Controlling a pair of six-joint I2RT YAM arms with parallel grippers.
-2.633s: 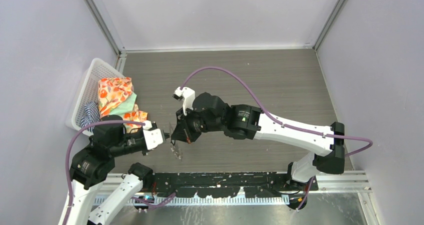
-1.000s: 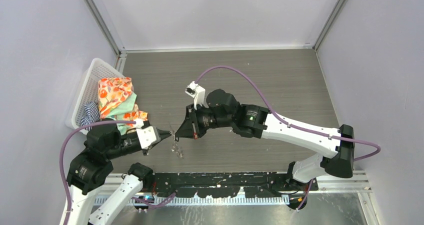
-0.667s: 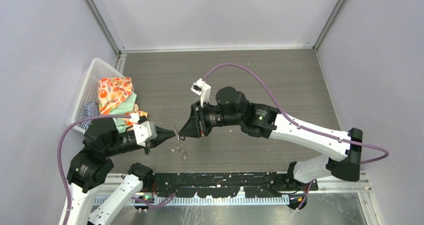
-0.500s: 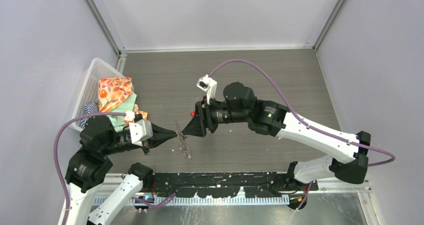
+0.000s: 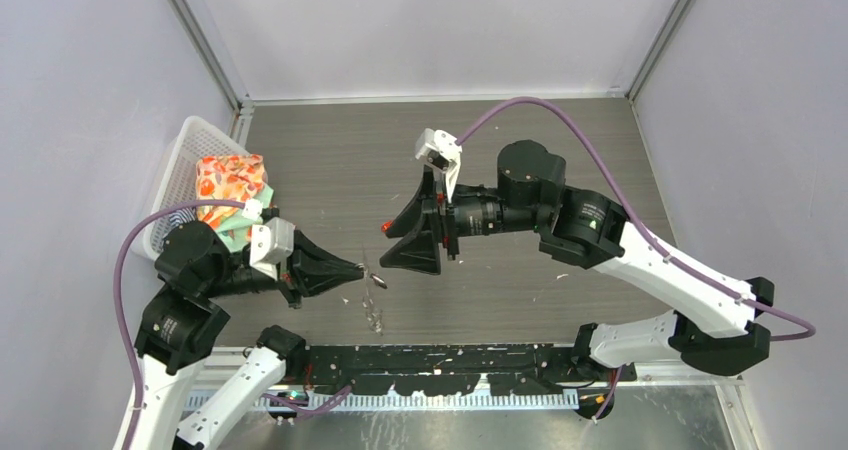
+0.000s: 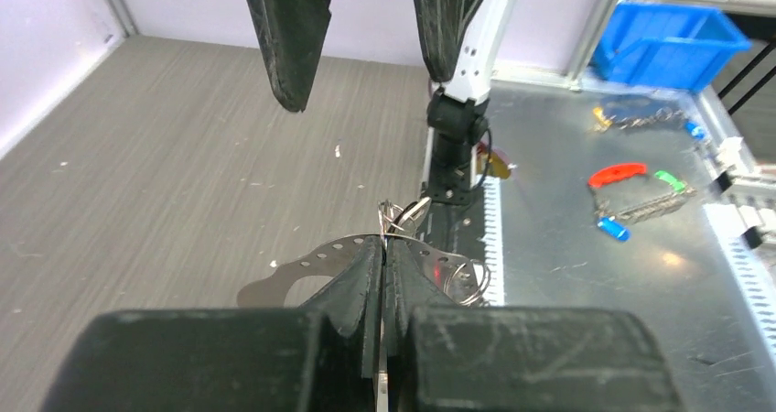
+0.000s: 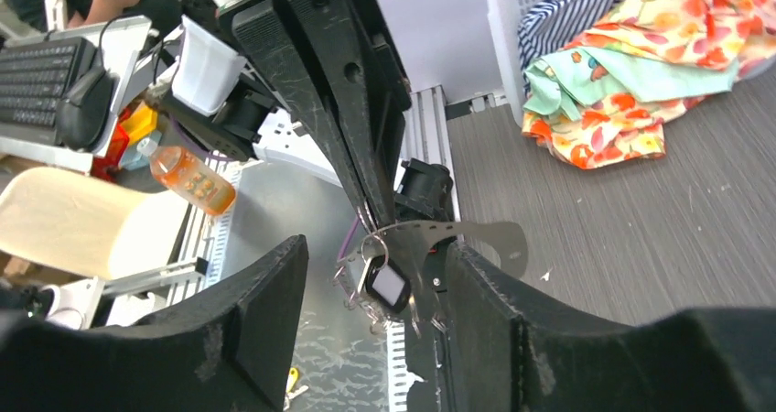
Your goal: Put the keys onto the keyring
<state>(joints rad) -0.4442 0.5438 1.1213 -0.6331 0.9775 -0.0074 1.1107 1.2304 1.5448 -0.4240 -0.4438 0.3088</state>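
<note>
Currently | only right wrist view resolves black tag (image 7: 386,286) hanging under keyring (image 7: 414,232) | left claw (image 5: 358,268) pinched fully shut on keyring, above worktop (image 5: 330,160) | right claw (image 5: 385,249) at its 2 o'clock, spread wide, holding nothing | basket (image 5: 180,160) at 9 o'clock holds cloths (image 5: 228,185)

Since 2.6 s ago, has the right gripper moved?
Yes. The right gripper has pulled back rightward, farther from the white basket, and now stands open. The left gripper is shut on the keyring.
</note>
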